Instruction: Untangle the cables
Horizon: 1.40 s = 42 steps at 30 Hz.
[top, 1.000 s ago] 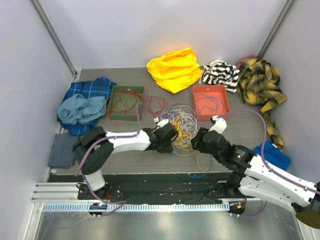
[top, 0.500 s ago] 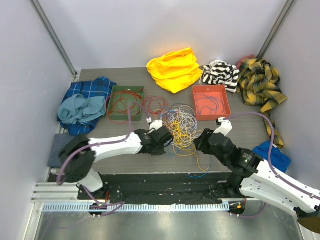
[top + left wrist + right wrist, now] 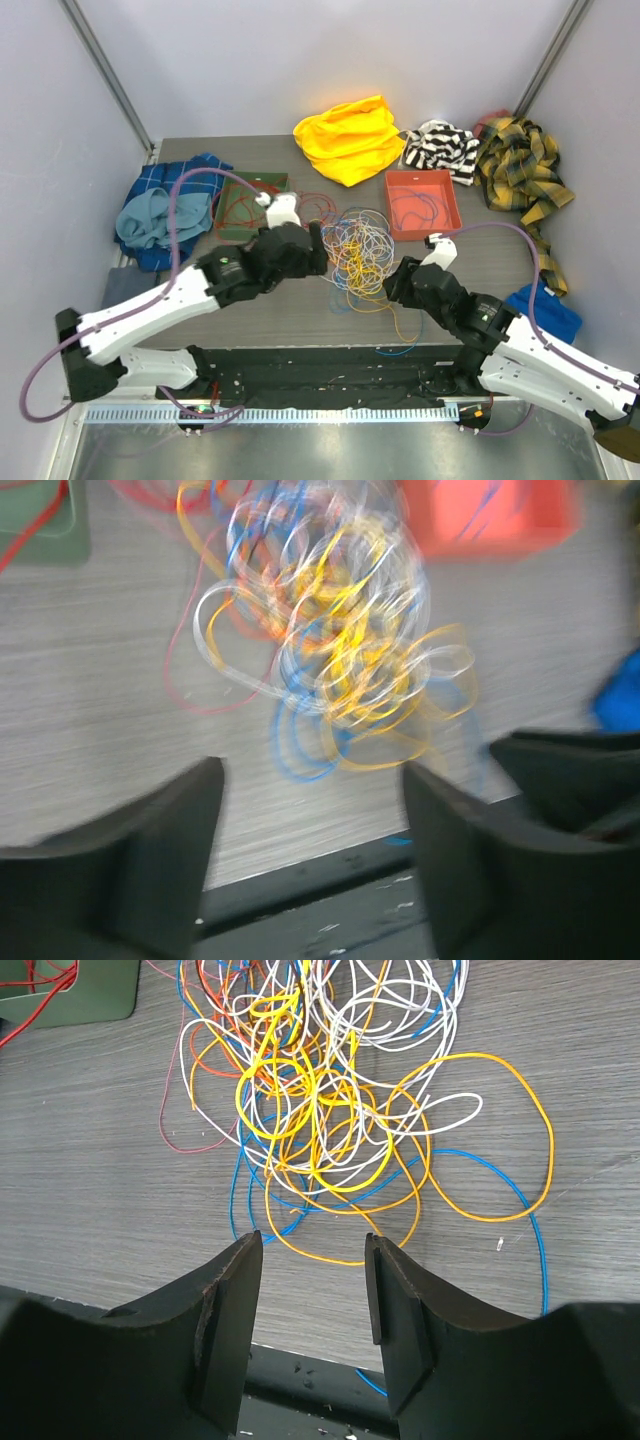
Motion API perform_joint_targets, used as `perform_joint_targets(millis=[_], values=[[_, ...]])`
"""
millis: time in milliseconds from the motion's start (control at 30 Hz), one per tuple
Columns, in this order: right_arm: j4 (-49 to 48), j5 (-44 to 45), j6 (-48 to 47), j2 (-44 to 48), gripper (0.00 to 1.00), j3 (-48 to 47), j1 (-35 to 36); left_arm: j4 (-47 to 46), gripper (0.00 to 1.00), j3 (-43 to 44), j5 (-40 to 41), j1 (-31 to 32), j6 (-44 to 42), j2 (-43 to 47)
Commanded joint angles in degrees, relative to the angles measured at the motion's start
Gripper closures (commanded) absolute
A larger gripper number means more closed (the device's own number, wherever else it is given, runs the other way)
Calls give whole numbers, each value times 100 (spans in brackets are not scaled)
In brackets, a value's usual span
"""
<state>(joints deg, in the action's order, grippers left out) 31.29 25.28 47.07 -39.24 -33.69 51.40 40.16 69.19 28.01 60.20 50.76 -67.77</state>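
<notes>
The cables (image 3: 358,255) lie in a loose tangle of yellow, orange, white, blue and red loops at the table's middle. In the left wrist view the cables (image 3: 335,645) are blurred by motion, and my left gripper (image 3: 312,777) stands wide open with nothing between its fingers. From above, the left gripper (image 3: 316,256) hovers at the tangle's left edge. My right gripper (image 3: 392,287) hovers well above the table at the tangle's near right. In its own view the right gripper (image 3: 310,1243) is open and empty, just short of an orange loop of the cables (image 3: 340,1110).
A green tray (image 3: 232,190) holding red wire sits left of the tangle, and a red tray (image 3: 450,210) with a thin wire sits to the right. Cloths lie around: yellow (image 3: 350,135), striped (image 3: 440,147), plaid (image 3: 520,170), blue (image 3: 165,205). The black front rail (image 3: 330,360) runs close below.
My left arm has risen and drawn back toward the tangle's left side. Its gripper went from shut to wide open. The right gripper has barely moved.
</notes>
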Motion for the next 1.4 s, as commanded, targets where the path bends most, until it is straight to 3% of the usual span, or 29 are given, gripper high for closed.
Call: perform_joint_targets(millis=[0, 200, 300, 433, 700, 1200, 1367], values=[[-115, 83, -40, 119, 46, -41, 28, 1, 3, -668, 27, 500, 56, -570], [-61, 170, -49, 136, 45, -6, 37, -541, 0, -968, 530, 1107, -285, -1001], [-70, 197, 4, 145, 45, 47, 37, -1340, 1, -1451, 145, 1195, -856, -1089], [-70, 241, 22, 189, 45, 126, 28, -2177, 14, -1935, -899, 1195, -1786, -1273], [-114, 223, 39, 189, 45, 223, 28, -2214, 28, -1426, -815, 1187, -2246, -2574], [-35, 250, -5, 224, 45, 232, 28, -2250, 30, -907, -516, 1020, -2721, -3268], [44, 276, -13, 259, 45, 223, 37, -2338, 47, -933, -999, 668, -2607, -3453]])
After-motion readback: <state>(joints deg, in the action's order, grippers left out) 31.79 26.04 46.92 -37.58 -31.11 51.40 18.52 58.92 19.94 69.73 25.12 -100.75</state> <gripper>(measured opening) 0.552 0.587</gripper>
